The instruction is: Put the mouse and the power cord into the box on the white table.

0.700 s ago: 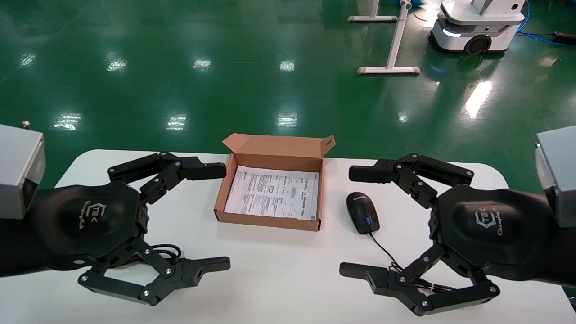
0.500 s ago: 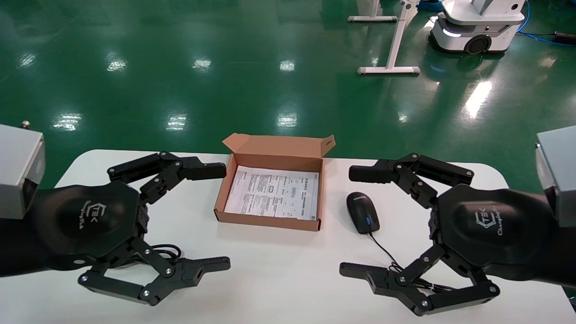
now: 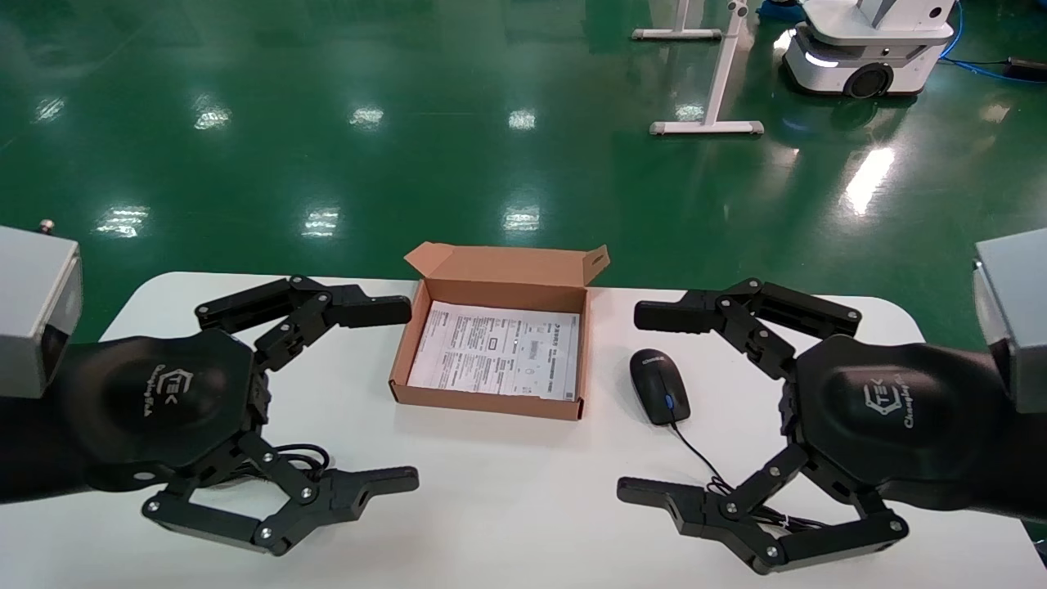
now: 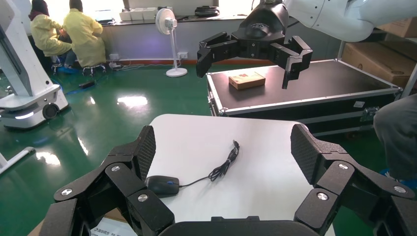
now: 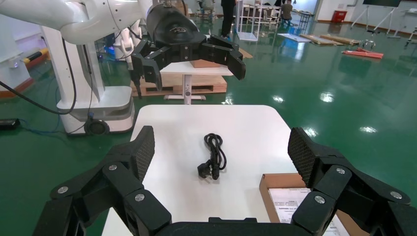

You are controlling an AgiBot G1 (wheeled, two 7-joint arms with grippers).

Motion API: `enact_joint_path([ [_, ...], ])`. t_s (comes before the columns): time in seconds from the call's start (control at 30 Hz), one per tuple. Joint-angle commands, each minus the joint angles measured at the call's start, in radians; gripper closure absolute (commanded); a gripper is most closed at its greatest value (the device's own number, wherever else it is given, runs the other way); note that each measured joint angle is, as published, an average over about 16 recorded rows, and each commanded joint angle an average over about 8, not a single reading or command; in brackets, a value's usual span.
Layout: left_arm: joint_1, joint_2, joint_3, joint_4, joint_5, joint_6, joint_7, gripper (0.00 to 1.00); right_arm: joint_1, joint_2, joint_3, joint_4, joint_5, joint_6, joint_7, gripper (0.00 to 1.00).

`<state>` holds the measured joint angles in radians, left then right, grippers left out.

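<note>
The brown box (image 3: pixel 487 402) lies open at the middle of the white table (image 3: pixel 507 499), a printed sheet (image 3: pixel 495 350) inside it. The black mouse (image 3: pixel 659 386) rests right of the box, its thin cable (image 4: pixel 223 164) trailing toward me. The power cord (image 5: pixel 212 162) lies coiled on the table left of the box; in the head view only a loop (image 3: pixel 301 452) shows under my left hand. My left gripper (image 3: pixel 411 394) hovers open left of the box. My right gripper (image 3: pixel 630 402) hovers open beside the mouse. Neither holds anything.
Green floor surrounds the table. A white mobile robot base (image 3: pixel 867 49) and a white stand's feet (image 3: pixel 707 127) sit far behind. A black flight case (image 4: pixel 305 88) stands beyond the table's right end. The table top is well below both hands.
</note>
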<state>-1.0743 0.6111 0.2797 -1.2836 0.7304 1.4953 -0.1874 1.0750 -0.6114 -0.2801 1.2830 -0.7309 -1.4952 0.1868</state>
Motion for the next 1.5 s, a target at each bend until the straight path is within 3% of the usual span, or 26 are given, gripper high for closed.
enact_joint_path([
  [0.03, 0.000, 0.000, 0.000, 0.000, 0.000, 0.000, 0.000, 0.00, 0.000, 0.000, 0.000, 0.000, 0.000, 0.000, 0.000, 0.00],
  [0.47, -0.023, -0.003, 0.025, -0.005, 0.028, 0.037, -0.005, 0.00, 0.003, 0.005, -0.003, -0.007, -0.014, -0.014, -0.017, 0.00],
  [0.77, -0.227, -0.038, 0.212, 0.022, 0.244, 0.096, 0.032, 0.00, 0.095, 0.031, -0.073, -0.110, -0.169, -0.088, -0.203, 0.00],
  [0.97, -0.416, -0.033, 0.407, 0.086, 0.499, 0.101, 0.158, 0.00, 0.194, 0.049, -0.176, -0.221, -0.352, -0.085, -0.387, 0.00],
  [1.17, -0.596, 0.045, 0.617, 0.283, 0.737, 0.097, 0.343, 0.00, 0.262, 0.035, -0.276, -0.349, -0.495, -0.085, -0.528, 0.00],
  [1.33, -0.688, 0.140, 0.739, 0.519, 0.850, 0.089, 0.501, 0.00, 0.310, 0.002, -0.350, -0.453, -0.570, -0.084, -0.619, 0.00],
  [1.5, -0.735, 0.230, 0.799, 0.744, 0.890, 0.079, 0.635, 0.00, 0.363, -0.047, -0.412, -0.558, -0.634, -0.079, -0.701, 0.00],
])
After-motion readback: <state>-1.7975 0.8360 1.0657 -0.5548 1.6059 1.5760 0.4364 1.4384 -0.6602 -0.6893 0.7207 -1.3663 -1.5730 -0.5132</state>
